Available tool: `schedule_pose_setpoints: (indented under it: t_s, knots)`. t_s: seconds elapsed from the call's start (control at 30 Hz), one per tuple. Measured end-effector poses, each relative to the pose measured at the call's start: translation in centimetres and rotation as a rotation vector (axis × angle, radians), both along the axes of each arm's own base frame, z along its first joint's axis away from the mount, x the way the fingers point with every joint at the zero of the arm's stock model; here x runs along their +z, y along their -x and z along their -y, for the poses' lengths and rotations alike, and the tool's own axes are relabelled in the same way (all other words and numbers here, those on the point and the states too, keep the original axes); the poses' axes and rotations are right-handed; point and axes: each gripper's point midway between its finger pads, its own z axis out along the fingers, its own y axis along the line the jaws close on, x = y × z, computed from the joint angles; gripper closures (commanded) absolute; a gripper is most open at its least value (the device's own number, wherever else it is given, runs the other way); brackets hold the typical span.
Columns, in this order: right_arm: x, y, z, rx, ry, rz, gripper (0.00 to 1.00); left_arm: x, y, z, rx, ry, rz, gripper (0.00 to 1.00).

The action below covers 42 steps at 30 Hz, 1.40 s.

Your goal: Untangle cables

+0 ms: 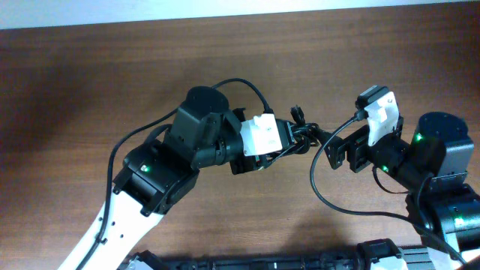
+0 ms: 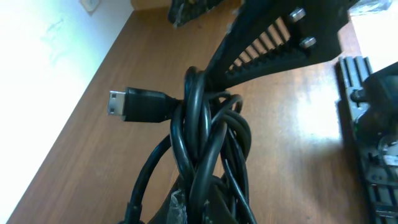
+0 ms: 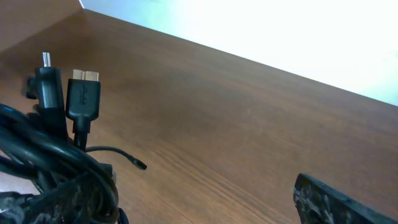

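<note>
Overhead, my left fingers (image 1: 286, 145) are clamped shut on the cables (image 1: 304, 135), holding the bundle up near the middle of the bench (image 1: 112, 75). My right fingers (image 3: 339, 202) stand spread as wide as they go, holding nothing, just beside the bundle on its far side.

From the left wrist the cords are wound over each other in a tight twist, with one flat plug (image 2: 134, 104) sticking out sideways. From the right wrist two more plugs (image 3: 83, 93) stand up side by side out of the mass, and a thin loose end trails out below them.

I judge the step in hand to be taking a second hold so one cord can be drawn free. A plug end looks like the best thing to take: it is stiff, it stands clear of the twist, and following it shows which cord it belongs to. I would close the right fingers on one plug only, not across several strands, and pull slowly away from the left hold. If the twist tightens, ease off and try another end.

The bench is brown wood grain, smooth and bare around the bundle. Beyond its edge both wrist views are washed out to white, so I cannot tell anything of the room.
</note>
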Motion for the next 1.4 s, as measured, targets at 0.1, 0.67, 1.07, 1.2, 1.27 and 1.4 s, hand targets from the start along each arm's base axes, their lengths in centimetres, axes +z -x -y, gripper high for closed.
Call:
schedule_pose_setpoints:
  t_s: [0.1,0.67,1.07,1.2,1.27,1.4]
  knots:
    - [0.1,0.1,-0.2,0.013,-0.007,0.000,0.01,0.2,0.3,0.1,-0.016,0.012,-0.004,1.00]
    - [3.6,-1.1,-0.8,0.029,-0.051,0.152,0.16,1.8,5.1,1.8,-0.269,0.131,-0.103,1.00]
    - [2.4,-2.7,3.0,-0.266,-0.051,0.079,0.16,-0.2,4.8,0.8,-0.182,0.023,-0.143,1.00]
    - [1.4,-2.6,3.9,-0.320,-0.028,0.044,0.15,-1.0,3.7,0.4,-0.112,-0.027,-0.112,1.00]
    - [1.0,-2.6,4.3,-0.344,-0.017,0.032,0.14,-1.3,3.2,0.2,-0.078,-0.048,-0.095,1.00]
    - [0.6,-2.6,5.1,-0.387,0.004,0.021,0.15,-1.6,2.3,-0.2,-0.027,-0.079,-0.069,1.00]
